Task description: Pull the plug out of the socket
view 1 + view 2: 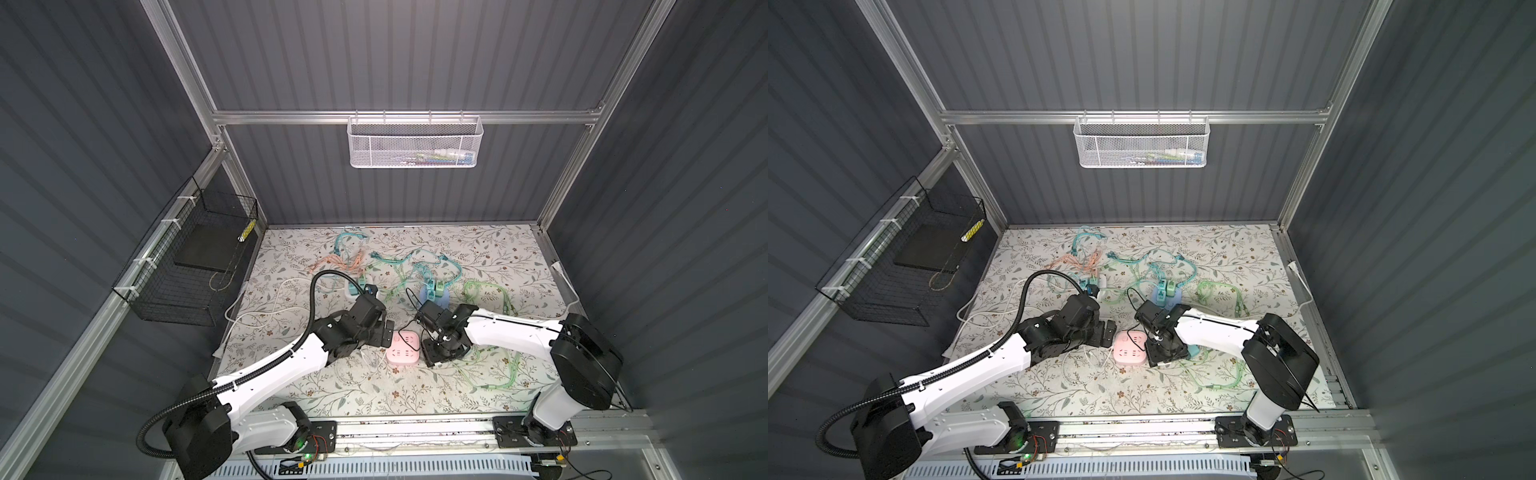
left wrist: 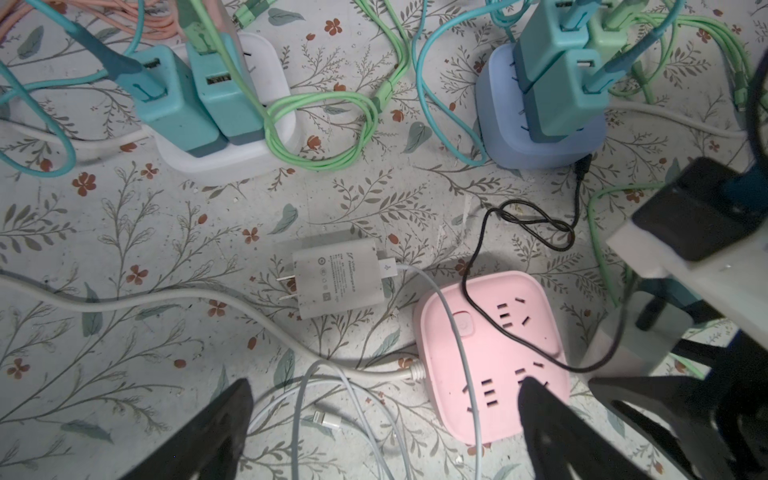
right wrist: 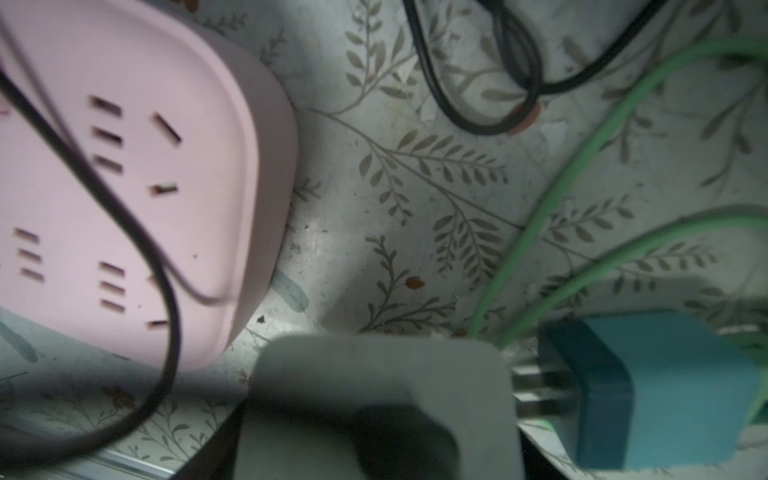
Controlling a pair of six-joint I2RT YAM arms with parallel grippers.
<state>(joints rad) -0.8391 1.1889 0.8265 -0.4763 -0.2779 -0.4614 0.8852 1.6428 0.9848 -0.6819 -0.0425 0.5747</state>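
Note:
The pink socket lies flat mid-table with all of its slots bare. A white plug lies on its side just beside it, prongs free. A teal plug lies on the cloth at the socket's other side, its prongs bare too. My left gripper hovers open at the socket's left edge, holding nothing. My right gripper stands just right of the socket, next to the teal plug. A blurred grey shape hides its jaws in the right wrist view.
A white power strip and a blue socket, both with teal chargers plugged in, stand further back. Green, teal and orange cables sprawl over the floral cloth. A thin black cable crosses the pink socket. A black wire basket hangs left.

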